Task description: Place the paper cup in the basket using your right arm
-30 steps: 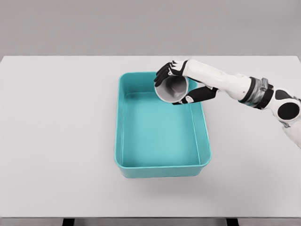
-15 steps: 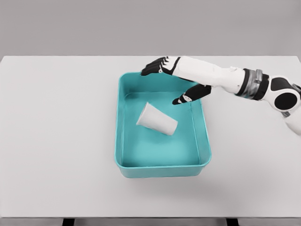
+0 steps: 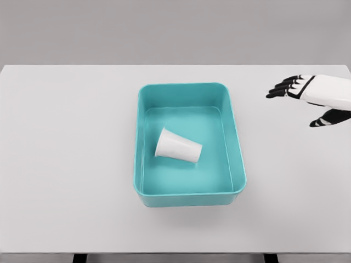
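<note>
Cup (image 3: 177,146) is lying on its side inside the basket (image 3: 237,159), and the right robot hand (image 3: 310,101) hangs off to the side, fingers spread, empty.

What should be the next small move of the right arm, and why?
Probably just draw the arm away to rest. The paper cup lies on its side inside the basket, and the right robot hand is open, holds nothing and hangs above the table, apart from the basket.
</note>
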### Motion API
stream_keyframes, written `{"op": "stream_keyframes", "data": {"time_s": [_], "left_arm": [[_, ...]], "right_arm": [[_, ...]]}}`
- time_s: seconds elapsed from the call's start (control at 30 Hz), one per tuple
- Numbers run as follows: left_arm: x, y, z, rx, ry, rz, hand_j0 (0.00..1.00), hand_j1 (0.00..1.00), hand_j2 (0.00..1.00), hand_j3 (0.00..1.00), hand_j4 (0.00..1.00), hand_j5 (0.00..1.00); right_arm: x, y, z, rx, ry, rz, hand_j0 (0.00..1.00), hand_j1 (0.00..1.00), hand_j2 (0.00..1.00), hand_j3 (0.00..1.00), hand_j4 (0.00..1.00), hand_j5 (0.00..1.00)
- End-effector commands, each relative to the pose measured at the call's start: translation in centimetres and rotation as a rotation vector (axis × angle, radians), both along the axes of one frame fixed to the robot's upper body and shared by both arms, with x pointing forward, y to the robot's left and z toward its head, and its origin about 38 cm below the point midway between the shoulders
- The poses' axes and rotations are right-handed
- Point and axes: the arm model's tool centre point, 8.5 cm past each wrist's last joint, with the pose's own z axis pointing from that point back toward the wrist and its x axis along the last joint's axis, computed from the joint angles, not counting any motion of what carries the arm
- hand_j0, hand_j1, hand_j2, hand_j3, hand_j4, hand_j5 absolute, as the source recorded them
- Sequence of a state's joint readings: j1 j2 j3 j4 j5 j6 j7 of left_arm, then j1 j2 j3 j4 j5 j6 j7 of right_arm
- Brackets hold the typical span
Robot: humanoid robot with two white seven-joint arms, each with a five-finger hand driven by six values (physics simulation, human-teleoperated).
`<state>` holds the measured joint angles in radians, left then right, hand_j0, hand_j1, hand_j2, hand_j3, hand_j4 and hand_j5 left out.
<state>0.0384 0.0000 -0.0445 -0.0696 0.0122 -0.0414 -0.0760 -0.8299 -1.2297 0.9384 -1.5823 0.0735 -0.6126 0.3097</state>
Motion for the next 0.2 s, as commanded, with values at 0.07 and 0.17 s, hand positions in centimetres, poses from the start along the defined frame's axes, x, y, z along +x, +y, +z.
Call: {"op": "stream_keyframes", "data": {"time_s": [0.07,0.17], "left_arm": [[-0.1,0.0,0.0,-0.001,0.002,0.006,1.00,1.00,1.00,1.00,1.00,1.00],[-0.3,0.0,0.0,-0.002,0.007,0.010,1.00,1.00,1.00,1.00,1.00,1.00]], "right_arm": [[0.2,1.1,-0.2,0.012,-0.006,0.025,1.00,1.00,1.00,1.00,1.00,1.00],[-0.1,1.1,-1.8,0.013,0.033,0.023,1.00,1.00,1.00,1.00,1.00,1.00]]}}
